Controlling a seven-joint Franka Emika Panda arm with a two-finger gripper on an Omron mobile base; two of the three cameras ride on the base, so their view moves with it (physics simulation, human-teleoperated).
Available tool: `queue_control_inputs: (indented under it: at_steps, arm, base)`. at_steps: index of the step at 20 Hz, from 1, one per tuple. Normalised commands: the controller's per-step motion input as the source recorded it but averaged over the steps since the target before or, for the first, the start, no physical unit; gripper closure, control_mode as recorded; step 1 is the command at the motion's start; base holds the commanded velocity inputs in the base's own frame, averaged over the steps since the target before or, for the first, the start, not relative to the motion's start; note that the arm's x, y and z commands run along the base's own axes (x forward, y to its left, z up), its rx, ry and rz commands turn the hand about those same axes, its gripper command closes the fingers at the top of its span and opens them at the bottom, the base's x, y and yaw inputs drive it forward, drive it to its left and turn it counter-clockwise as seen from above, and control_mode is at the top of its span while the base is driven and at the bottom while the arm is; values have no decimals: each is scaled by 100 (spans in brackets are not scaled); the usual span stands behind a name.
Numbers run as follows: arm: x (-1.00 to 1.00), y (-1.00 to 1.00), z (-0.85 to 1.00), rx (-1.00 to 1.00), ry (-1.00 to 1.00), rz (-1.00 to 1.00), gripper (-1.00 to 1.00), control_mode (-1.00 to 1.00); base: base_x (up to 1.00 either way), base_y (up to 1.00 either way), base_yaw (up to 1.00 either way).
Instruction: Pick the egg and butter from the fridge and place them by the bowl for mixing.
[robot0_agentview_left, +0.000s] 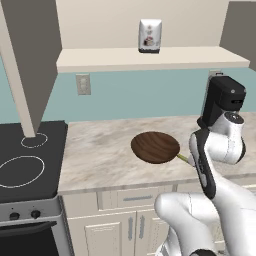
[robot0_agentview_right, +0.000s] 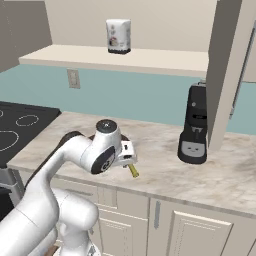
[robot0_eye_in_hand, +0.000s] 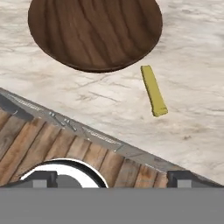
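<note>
Marble counter (robot0_agentview_left: 100, 150) runs across the base views, black stove (robot0_agentview_left: 25, 160) to its left, shelf (robot0_agentview_left: 150, 59) above with a white bag (robot0_agentview_left: 150, 36) on it. Black coffee machine (robot0_agentview_right: 194, 125) stands on the counter at the right, near a wall panel, well apart from the work spot. White arm (robot0_agentview_left: 220, 150) is bent over the counter's front edge, hand aimed back and down at the counter.

Dark brown bowl (robot0_agentview_left: 155, 147) sits mid-counter, upright, looks empty. It is the landmark for the drop, so items go beside it, not inside.

Butter (robot0_eye_in_hand: 154, 90), thin yellow stick, lies flat on the marble just beside the bowl's rim, not touching it; in the left base view a sliver pokes out between bowl and arm. Placement reads as done for this item: close to the bowl, resting free.

Gripper (robot0_eye_in_hand: 112, 177): finger tips at the far left and right of the hand view's bottom, spread wide, nothing between them. It hangs above the counter edge, apart from the butter. Judgement: butter delivered.

Can't spot the egg in these views.
</note>
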Motion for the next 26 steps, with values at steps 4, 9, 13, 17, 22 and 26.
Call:
queue_control_inputs:
  at_steps: [4,9,13,17,22,26]
  arm:
    - [-52,40,19,0,-2,-59,-100,-100]
    - [-19,41,45,3,-6,-65,-100,-100]
    - [-13,2,62,5,-11,-48,-100,-100]
    - [-41,1,27,4,-24,-6,-100,-100]
    - [-24,1,62,4,1,6,-100,-100]
    - [-26,8,25,-1,5,3,-100,-100]
  base:
    - [0,0,0]
    - [0,0,0]
    - [0,0,0]
    - [0,0,0]
    - [0,0,0]
    - [0,0,0]
